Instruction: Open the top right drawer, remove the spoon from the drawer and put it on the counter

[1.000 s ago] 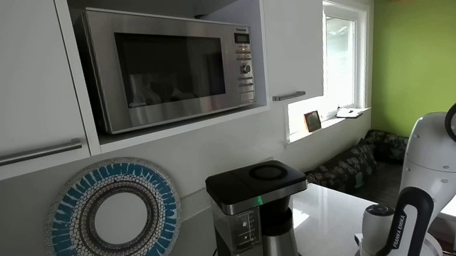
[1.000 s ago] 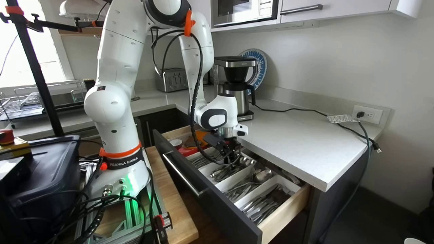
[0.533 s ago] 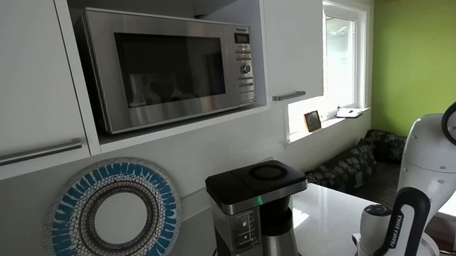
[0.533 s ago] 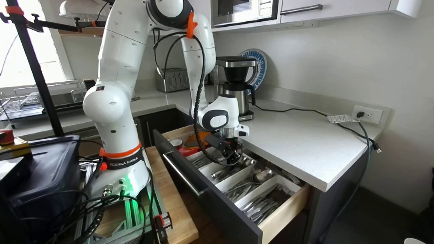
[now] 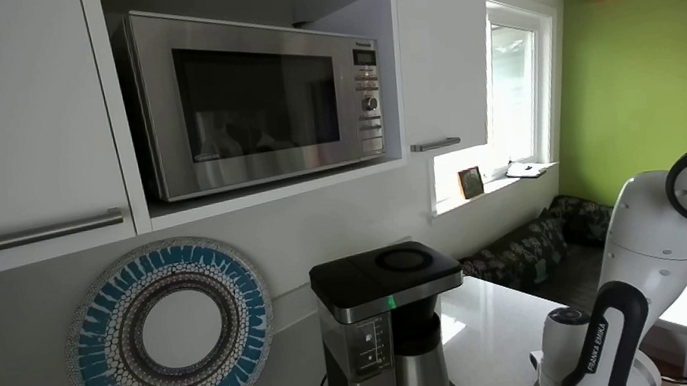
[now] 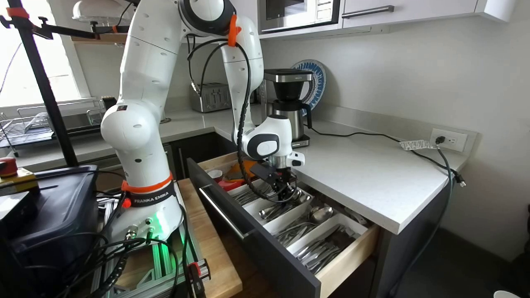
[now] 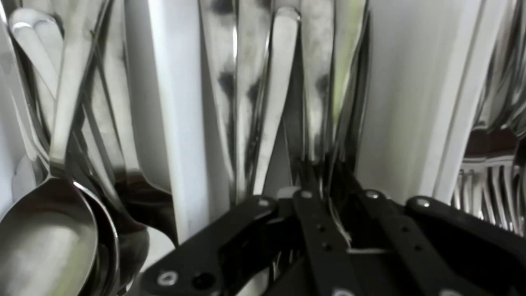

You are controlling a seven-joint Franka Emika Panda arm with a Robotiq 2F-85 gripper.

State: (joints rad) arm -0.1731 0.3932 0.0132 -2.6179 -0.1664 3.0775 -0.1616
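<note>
Pincer (image 7: 326,174) down among cutlery (image 7: 281,70), narrow gap showing; can't tell if it's gripping anything. Large spoon (image 7: 47,240) is one compartment over, left in wrist view. Drawer (image 6: 277,258) open; forks (image 7: 478,150) in the right-hand compartment. White dividers (image 7: 178,102), pale wood side (image 6: 352,258). Spoon bowl oval, polished metal. Tabletop (image 6: 360,165) white, smooth.

The counter (image 6: 364,165) is white, the drawer (image 6: 269,256) charcoal with pale wood sides (image 6: 352,258), the gripper (image 7: 326,172) black, the spoons (image 7: 49,238) silver, the arm (image 6: 149,62) white with orange bands (image 6: 147,186), one wall (image 5: 656,69) lime green, the cushion (image 5: 515,257) dark with green leafy print, and the plate (image 5: 182,328) ringed teal, white and grey.
</note>
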